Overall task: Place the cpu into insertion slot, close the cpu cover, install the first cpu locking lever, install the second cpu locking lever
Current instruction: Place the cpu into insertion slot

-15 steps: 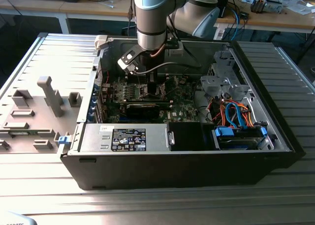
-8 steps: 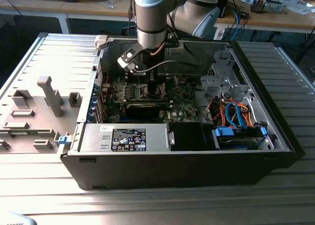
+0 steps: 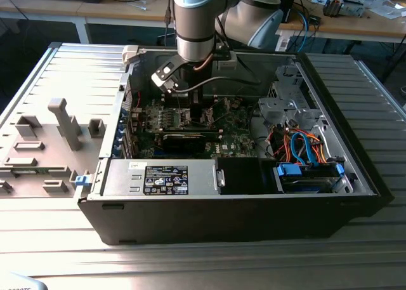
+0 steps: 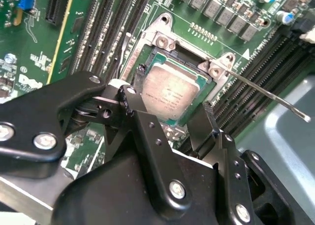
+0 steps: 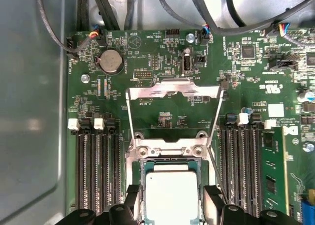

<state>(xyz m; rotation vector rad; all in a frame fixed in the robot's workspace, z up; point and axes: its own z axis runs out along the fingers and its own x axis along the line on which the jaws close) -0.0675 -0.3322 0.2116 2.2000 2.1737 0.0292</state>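
Silver-grey square metal cpu (image 5: 172,195) seated flat in dark, silver-rimmed insertion slot (image 4: 170,52), mid green circuit board (image 5: 162,121). Jaws released, straddling chip. Thin silver window-cut cpu cover (image 5: 172,89) stands open. Risk: skewed jaws could nudge chip, unseating it.

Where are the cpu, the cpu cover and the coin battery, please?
cpu (image 5: 172,198): first wrist view, middle of its silver face.
cpu cover (image 5: 162,89): first wrist view, cross bar of the open frame.
coin battery (image 5: 110,62): first wrist view, centre of the disc.
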